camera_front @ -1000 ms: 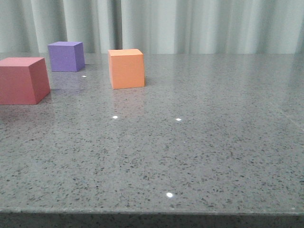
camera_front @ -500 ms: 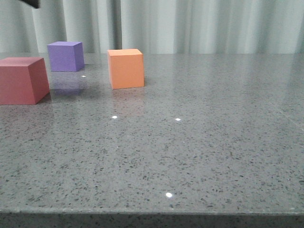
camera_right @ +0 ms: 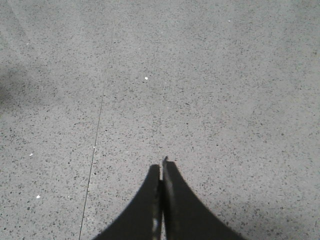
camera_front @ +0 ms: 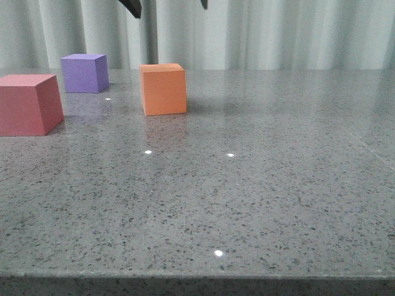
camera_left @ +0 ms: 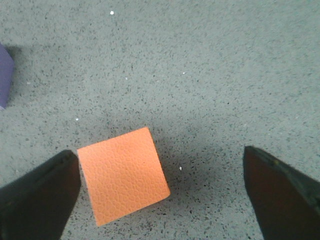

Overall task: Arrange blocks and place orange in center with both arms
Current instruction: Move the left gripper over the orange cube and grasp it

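Note:
The orange cube [camera_front: 163, 89] stands on the grey table at the back, left of centre. The purple cube [camera_front: 84, 73] is further back to its left. The red-pink cube [camera_front: 28, 103] is at the left edge. My left gripper [camera_front: 168, 5] is open and empty, high above the orange cube, with only its fingertips [camera_front: 131, 7] in the front view. In the left wrist view the orange cube [camera_left: 125, 175] lies below the left gripper [camera_left: 159, 165], close to one finger [camera_left: 37, 197]. My right gripper [camera_right: 162, 167] is shut and empty over bare table, out of the front view.
The speckled grey table [camera_front: 247, 185] runs to a front edge near the camera. A pale curtain [camera_front: 278, 31] hangs behind it. A thin seam line [camera_right: 97, 130] crosses the tabletop under the right gripper. The purple cube's corner [camera_left: 4, 75] shows in the left wrist view.
The left gripper's fingertips came in at the top of the front view and moved right, from above the red-pink and purple cubes to above the orange cube. The cubes have not moved.

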`<state>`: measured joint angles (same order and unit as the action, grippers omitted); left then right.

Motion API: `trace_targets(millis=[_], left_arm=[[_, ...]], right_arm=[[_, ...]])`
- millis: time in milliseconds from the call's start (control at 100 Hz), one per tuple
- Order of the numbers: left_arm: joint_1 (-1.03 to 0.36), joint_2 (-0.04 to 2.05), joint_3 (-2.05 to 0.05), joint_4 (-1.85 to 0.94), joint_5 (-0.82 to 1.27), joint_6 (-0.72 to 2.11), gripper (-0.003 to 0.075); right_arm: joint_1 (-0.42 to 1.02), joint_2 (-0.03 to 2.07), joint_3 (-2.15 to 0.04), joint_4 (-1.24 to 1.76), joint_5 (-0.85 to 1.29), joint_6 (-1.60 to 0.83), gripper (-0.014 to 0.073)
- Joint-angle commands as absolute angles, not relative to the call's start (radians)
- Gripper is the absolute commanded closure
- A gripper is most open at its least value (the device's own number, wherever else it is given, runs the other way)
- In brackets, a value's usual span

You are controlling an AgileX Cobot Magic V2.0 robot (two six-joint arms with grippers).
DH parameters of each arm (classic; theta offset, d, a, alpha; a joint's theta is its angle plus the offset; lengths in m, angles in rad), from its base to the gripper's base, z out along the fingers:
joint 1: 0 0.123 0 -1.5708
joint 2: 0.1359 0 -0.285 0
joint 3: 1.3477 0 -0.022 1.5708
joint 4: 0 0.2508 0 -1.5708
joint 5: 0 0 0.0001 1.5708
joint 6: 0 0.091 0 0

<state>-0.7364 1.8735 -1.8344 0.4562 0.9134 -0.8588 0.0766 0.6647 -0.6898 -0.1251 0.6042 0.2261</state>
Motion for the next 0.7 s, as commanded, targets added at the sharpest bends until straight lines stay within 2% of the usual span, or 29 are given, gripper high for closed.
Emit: trace_targets(millis=[0,140,690], left_arm=[[-0.745,1.844,-1.879,0.515,0.902,-0.919,0.0104],[-0.745,1.865,-1.879,0.572,0.931,-1.015,0.0104],[-0.743,1.913,-1.879,0.596,0.935,-1.095,0.0104]], right_arm=[[0.071,0.662,-0.715,-0.139,0.525,0.216,0.0662],[0.071,0.662,-0.715,-0.139,0.525,0.216,0.0662],[0.071,0.662,-0.715,-0.139,0.525,0.216,0.0662]])
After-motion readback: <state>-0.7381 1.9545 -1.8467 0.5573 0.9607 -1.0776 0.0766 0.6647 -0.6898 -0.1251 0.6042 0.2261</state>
